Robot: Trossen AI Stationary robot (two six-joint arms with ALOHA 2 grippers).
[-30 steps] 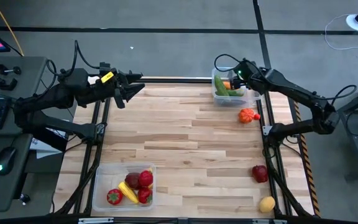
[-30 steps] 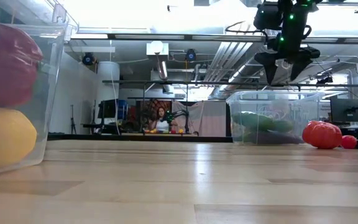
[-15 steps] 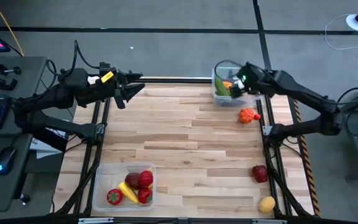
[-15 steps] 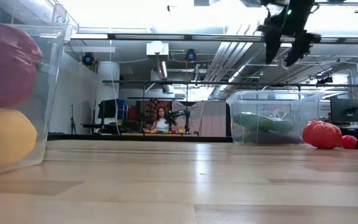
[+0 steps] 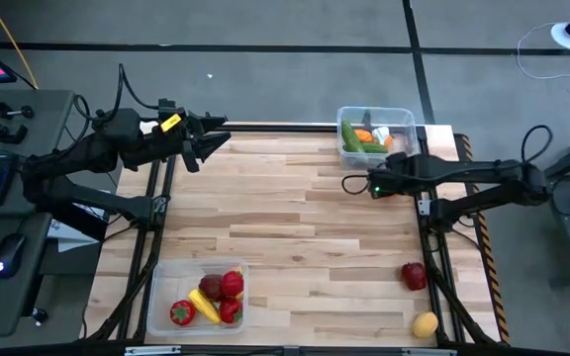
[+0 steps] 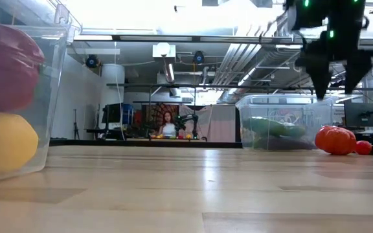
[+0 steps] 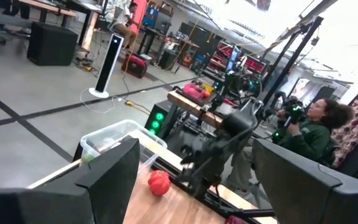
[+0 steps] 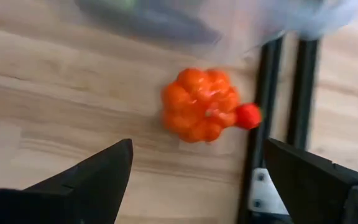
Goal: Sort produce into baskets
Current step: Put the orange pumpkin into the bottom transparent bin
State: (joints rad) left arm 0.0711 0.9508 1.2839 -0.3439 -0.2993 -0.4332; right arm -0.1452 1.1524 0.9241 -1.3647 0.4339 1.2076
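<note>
- High view: the right gripper (image 5: 356,184) hovers over the surface (image 5: 285,227) just in front of the far basket (image 5: 400,116) of green and orange produce, fingers spread, holding nothing. The left gripper (image 5: 216,141) waits at the far left edge, fingers apart. The near basket (image 5: 158,282) holds red and yellow pieces; a dark red apple (image 5: 413,276) and a lemon (image 5: 424,323) lie at the right edge.
- Low view: an orange-red tomato (image 6: 335,140) sits beside the far basket.
- Right wrist view: the tomato (image 8: 200,104) lies between the spread fingers (image 8: 86,180), untouched.

The pale planked wooden table (image 5: 295,237) is seen smooth, faintly glossy. The clear rectangular plastic tub (image 5: 375,135) at the frame's upper right looks shiny. The ribbed orange plastic tomato (image 8: 201,104) appears smooth.
</note>
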